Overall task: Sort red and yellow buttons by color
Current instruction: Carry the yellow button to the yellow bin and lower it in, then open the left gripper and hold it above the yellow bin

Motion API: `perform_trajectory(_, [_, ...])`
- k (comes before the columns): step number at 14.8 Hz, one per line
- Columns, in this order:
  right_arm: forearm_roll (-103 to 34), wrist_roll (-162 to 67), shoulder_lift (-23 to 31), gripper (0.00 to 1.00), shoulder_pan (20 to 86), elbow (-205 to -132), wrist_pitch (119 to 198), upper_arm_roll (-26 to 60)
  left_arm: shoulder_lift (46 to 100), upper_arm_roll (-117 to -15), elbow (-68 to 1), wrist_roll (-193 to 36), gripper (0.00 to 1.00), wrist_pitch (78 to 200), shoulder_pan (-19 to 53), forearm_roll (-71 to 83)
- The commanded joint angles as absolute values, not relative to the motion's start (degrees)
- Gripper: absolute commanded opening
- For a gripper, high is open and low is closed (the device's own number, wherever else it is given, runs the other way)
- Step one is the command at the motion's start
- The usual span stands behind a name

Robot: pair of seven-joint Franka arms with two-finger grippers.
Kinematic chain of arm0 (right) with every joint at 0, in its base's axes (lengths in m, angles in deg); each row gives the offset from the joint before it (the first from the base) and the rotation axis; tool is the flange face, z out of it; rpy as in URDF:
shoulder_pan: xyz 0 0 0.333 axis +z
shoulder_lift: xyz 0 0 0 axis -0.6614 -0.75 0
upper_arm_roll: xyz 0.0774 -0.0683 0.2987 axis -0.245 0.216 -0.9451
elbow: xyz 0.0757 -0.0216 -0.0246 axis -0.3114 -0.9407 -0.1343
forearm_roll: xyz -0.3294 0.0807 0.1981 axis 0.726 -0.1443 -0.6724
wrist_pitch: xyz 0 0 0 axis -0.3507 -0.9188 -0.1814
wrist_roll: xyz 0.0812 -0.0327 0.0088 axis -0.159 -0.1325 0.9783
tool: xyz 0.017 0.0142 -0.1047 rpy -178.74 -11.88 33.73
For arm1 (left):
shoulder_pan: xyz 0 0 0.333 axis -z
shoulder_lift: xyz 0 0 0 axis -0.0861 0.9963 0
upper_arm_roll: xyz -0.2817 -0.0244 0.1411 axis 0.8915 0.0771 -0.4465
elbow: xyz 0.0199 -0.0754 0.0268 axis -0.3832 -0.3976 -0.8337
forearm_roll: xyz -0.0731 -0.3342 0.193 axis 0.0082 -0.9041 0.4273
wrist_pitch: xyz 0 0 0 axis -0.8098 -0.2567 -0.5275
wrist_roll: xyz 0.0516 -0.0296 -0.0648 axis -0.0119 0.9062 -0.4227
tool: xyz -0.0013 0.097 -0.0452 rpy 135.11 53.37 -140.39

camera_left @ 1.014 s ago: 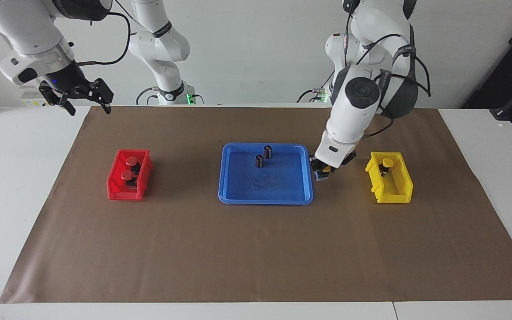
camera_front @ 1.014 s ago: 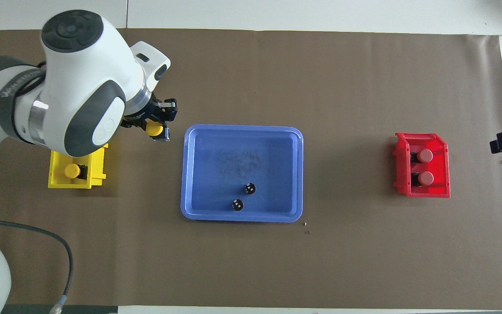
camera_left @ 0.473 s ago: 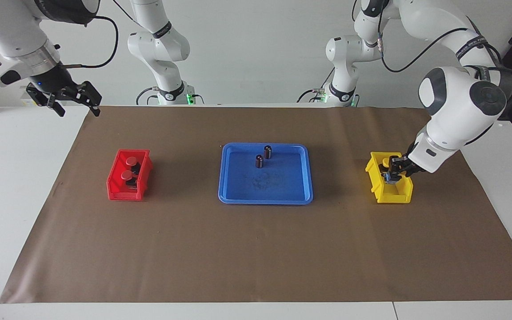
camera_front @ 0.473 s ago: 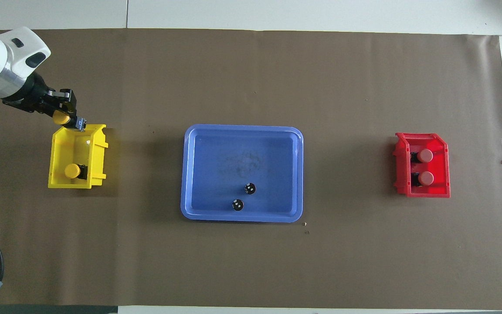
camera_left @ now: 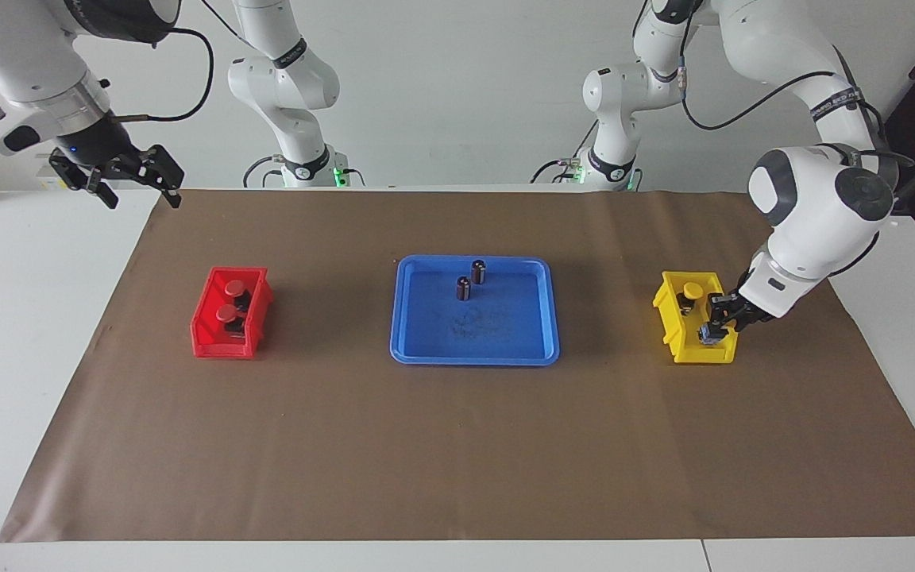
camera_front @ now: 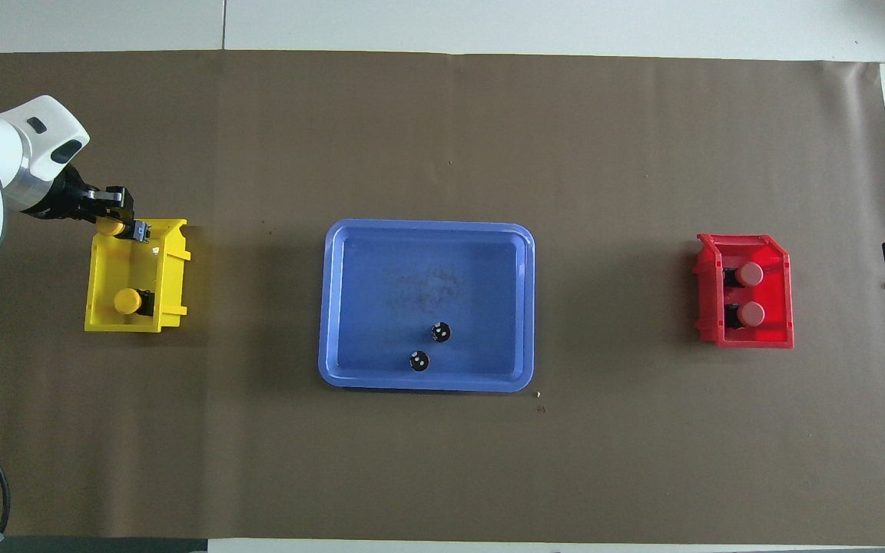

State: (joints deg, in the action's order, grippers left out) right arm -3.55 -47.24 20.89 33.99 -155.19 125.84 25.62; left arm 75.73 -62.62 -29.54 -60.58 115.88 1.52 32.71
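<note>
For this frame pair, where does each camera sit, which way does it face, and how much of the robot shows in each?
Facing view: high across the table, looking at the robots; both arms show in part, left gripper at the yellow bin, right gripper raised, waiting.
Overhead view: above the robots' end, looking steeply down; only the left arm's wrist, left gripper and a tip of the right gripper show.
Shared: yellow bin, blue tray, red bin, mirrored half a turn.

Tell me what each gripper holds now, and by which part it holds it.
The left gripper holds a yellow button over the yellow bin; the exact place of the grip cannot be told. The right gripper is open and holds nothing.
</note>
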Motion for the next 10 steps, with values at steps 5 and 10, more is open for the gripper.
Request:
perform_trajectory(5, [-2.9,-47.9,20.6,1.0,34.6,-154.1,124.7,25.8,72.0,-62.4,-40.5,-59.9,0.01,126.0,-0.3,33.4])
perform_trajectory(10, [-2.9,-47.9,20.6,1.0,34.6,-154.2,124.7,25.6,72.0,-62.3,-42.6,-60.0,0.31,128.4,-0.1,33.4])
